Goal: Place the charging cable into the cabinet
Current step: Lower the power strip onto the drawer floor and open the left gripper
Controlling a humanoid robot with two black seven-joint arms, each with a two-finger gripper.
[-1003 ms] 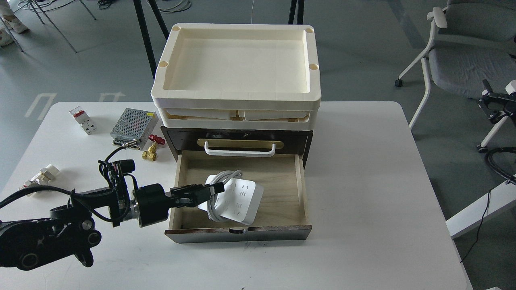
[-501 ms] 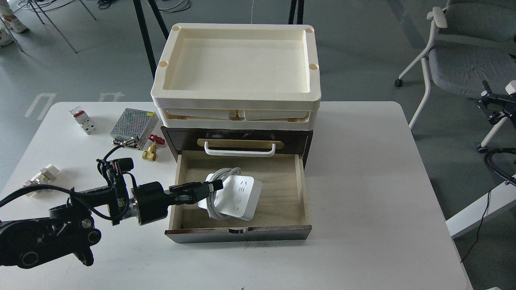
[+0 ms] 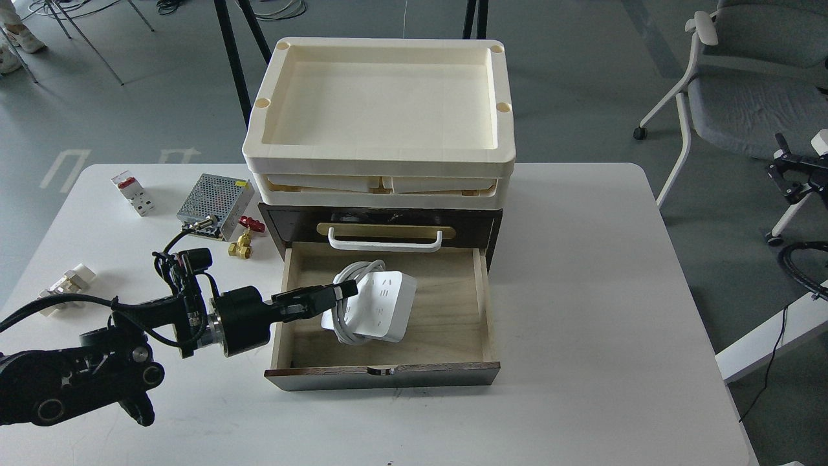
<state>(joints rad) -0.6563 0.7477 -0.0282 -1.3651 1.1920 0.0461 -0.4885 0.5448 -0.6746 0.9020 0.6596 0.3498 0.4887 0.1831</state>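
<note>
A white power strip (image 3: 378, 306) with its cord looped around it sits tilted inside the open plywood drawer (image 3: 446, 310) of a dark wooden cabinet (image 3: 479, 226). The left pincer (image 3: 346, 291) reaches over the drawer's left wall, closed on the strip's looped cord. Cream trays (image 3: 381, 162) stack on the cabinet, which stands on a white tabletop (image 3: 582, 291).
</note>
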